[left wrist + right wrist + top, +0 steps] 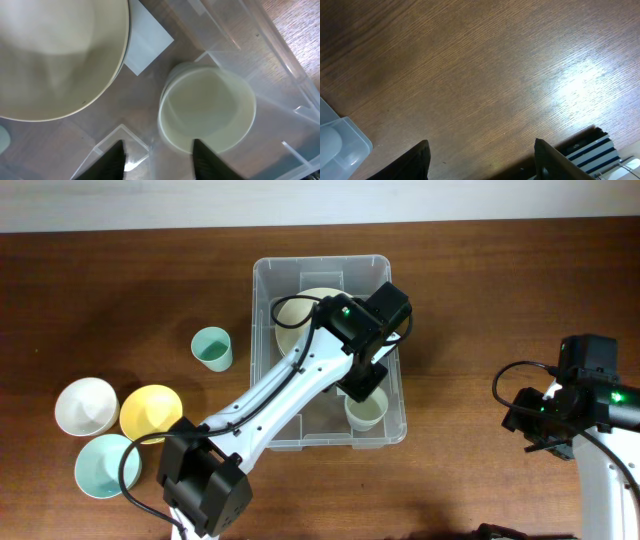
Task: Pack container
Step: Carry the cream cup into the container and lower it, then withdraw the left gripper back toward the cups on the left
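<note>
The left gripper (159, 150) is released. Its fingers (116, 161) stand apart and hang above the rim of a cream cup (207, 107) without clamping it. The cup stands upright on the base of the container (300, 266), in the corner nearest the robot on its right side. The gripper hangs over the container's interior, directly above that cup.

Beyond the cup, a white label (145, 42) lies on the base. A cream bowl (55, 55) occupies the far left part of the container.

The container sits at the middle of the table (500, 280). To its left stand a teal cup (212, 348), a white bowl (85, 406), a yellow bowl (150, 410) and a teal bowl (105, 465).

The right gripper (480, 150) is spread and empty over bare wood, well apart from the container on its right side.
</note>
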`<act>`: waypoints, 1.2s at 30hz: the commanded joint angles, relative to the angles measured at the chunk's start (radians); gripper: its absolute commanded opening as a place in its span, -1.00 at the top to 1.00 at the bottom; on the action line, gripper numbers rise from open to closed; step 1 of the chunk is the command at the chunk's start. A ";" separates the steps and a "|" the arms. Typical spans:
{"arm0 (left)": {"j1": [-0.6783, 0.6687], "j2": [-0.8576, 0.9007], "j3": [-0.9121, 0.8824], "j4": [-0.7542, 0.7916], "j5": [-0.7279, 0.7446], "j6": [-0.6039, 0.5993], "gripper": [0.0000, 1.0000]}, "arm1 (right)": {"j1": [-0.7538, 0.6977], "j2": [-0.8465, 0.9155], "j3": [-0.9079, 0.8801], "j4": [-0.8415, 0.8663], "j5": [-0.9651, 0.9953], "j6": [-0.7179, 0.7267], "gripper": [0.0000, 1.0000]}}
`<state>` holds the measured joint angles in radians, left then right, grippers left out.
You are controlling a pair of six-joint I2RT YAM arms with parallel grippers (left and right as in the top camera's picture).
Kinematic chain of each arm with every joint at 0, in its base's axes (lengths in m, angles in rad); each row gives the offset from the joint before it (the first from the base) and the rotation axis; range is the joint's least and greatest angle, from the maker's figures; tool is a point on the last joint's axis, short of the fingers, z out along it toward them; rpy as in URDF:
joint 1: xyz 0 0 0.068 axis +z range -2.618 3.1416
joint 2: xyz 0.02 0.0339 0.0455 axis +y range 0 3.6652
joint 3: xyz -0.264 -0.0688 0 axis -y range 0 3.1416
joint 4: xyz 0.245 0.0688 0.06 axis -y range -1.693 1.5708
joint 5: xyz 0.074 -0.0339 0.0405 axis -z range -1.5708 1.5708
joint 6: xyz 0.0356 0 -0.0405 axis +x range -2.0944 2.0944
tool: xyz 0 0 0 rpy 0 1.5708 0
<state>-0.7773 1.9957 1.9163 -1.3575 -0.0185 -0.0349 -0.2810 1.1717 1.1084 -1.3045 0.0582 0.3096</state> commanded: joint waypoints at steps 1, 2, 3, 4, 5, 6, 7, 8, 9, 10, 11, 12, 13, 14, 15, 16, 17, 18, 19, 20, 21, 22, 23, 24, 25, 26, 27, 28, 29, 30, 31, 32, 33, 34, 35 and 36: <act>0.001 0.004 -0.001 0.003 -0.003 0.009 -0.09 | -0.003 0.000 -0.003 0.000 -0.002 -0.006 -0.24; 0.002 0.003 -0.001 0.003 -0.004 0.009 -0.14 | -0.003 0.000 -0.003 0.000 -0.002 -0.007 -0.25; 0.003 0.003 0.000 0.002 -0.004 0.009 -0.15 | -0.003 0.000 -0.003 0.000 -0.002 -0.007 -0.25; 0.009 -0.002 0.004 0.001 -0.004 0.006 -0.16 | -0.003 0.000 -0.003 0.000 -0.002 -0.007 -0.25; 0.016 -0.006 0.009 -0.001 -0.005 0.005 -0.16 | -0.003 0.000 -0.003 0.000 -0.002 -0.007 -0.25; 0.029 -0.016 0.023 -0.005 -0.008 0.005 -0.18 | -0.003 0.000 -0.003 0.000 -0.002 -0.007 -0.25; 0.041 -0.024 0.035 -0.011 -0.017 0.005 -0.19 | -0.003 0.000 -0.003 0.000 -0.002 -0.007 -0.25; 0.065 -0.039 0.057 -0.021 -0.055 0.001 -0.22 | -0.003 0.000 -0.003 0.000 -0.002 -0.007 -0.25; 0.090 -0.055 0.077 -0.030 -0.102 -0.009 -0.23 | -0.003 0.000 -0.003 0.000 -0.002 -0.007 -0.25; 0.121 -0.074 0.095 -0.036 -0.153 -0.025 -0.25 | -0.003 0.000 -0.003 0.000 -0.002 -0.007 -0.25; 0.156 -0.094 0.111 -0.039 -0.189 -0.031 -0.27 | -0.003 0.000 -0.003 0.000 -0.002 -0.007 -0.25; 0.202 -0.119 0.127 -0.038 -0.212 -0.031 -0.31 | -0.003 0.000 -0.003 0.000 -0.002 -0.007 -0.25; 0.240 -0.135 0.137 -0.036 -0.215 -0.031 -0.33 | -0.003 0.000 -0.003 0.000 -0.002 -0.007 -0.25; 0.292 -0.155 0.145 -0.031 -0.214 -0.033 -0.32 | -0.003 0.000 -0.003 0.000 -0.002 -0.007 -0.25; 0.354 -0.176 0.146 -0.023 -0.214 -0.045 -0.37 | -0.003 0.000 -0.003 0.000 -0.002 -0.007 -0.25; 0.412 -0.187 0.146 -0.019 -0.214 -0.067 -0.40 | -0.003 0.000 -0.003 0.000 -0.002 -0.007 -0.25; 0.473 -0.193 0.146 -0.018 -0.212 -0.100 -0.40 | -0.003 0.000 -0.003 0.000 -0.002 -0.007 -0.25; 0.533 -0.193 0.146 -0.019 -0.196 -0.126 -0.40 | -0.003 0.000 -0.003 0.000 -0.002 -0.007 -0.25; 0.601 -0.188 0.145 -0.018 -0.159 -0.133 -0.40 | -0.003 0.000 -0.003 0.000 -0.002 -0.007 -0.25; 0.647 -0.179 0.144 -0.016 -0.124 -0.133 -0.39 | -0.003 0.000 -0.003 0.001 -0.002 -0.007 -0.25; 0.711 -0.166 0.141 -0.016 -0.067 -0.133 -0.36 | -0.003 0.000 -0.003 0.001 -0.002 -0.007 -0.25; 0.754 -0.151 0.137 -0.015 -0.025 -0.133 -0.33 | -0.003 0.000 -0.003 0.002 -0.002 -0.007 -0.25; 0.796 -0.134 0.132 -0.015 0.016 -0.133 -0.32 | -0.003 0.000 -0.003 0.003 -0.002 -0.007 -0.25; 0.830 -0.113 0.127 -0.014 0.051 -0.133 -0.31 | -0.003 0.000 -0.003 0.004 -0.002 -0.007 -0.25; 0.857 -0.089 0.123 -0.012 0.084 -0.132 -0.32 | -0.003 0.000 -0.003 0.004 -0.002 -0.006 -0.25; 0.875 -0.064 0.118 -0.009 0.113 -0.132 -0.31 | -0.003 0.000 -0.003 0.004 -0.002 -0.007 -0.25; 0.888 -0.037 0.114 -0.007 0.130 -0.131 -0.30 | -0.003 0.000 -0.003 0.004 -0.002 -0.007 -0.25; 0.893 -0.011 0.113 -0.008 0.135 -0.128 -0.29 | -0.003 0.000 -0.003 0.004 -0.002 -0.007 -0.25; 0.893 0.016 0.113 -0.008 0.135 -0.128 -0.29 | -0.003 0.000 -0.003 0.004 -0.002 -0.007 -0.25; 0.893 0.040 0.113 -0.008 0.135 -0.128 -0.29 | -0.003 0.000 -0.003 0.004 -0.002 -0.007 -0.25; 0.889 0.062 0.113 -0.006 0.134 -0.127 -0.28 | -0.003 0.000 -0.003 0.004 -0.002 -0.007 -0.25; 0.883 0.087 0.113 -0.003 0.135 -0.115 -0.28 | -0.003 0.000 -0.003 0.004 -0.002 -0.007 -0.25; 0.877 0.108 0.113 0.002 0.135 -0.108 -0.29 | -0.003 0.000 -0.003 0.003 -0.002 -0.007 -0.25; 0.871 0.126 0.113 0.005 0.135 -0.106 -0.29 | -0.003 0.000 -0.003 0.003 -0.002 -0.007 -0.25; 0.864 0.146 0.113 0.006 0.135 -0.106 -0.29 | -0.003 0.000 -0.003 0.003 -0.002 -0.007 -0.25; 0.858 0.169 0.113 0.007 0.135 -0.106 -0.29 | -0.003 0.000 -0.003 0.003 -0.002 -0.007 -0.25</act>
<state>0.1020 2.1204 2.0338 -1.3533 0.0792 -0.1532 -0.2810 1.1717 1.1084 -1.3033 0.0582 0.3092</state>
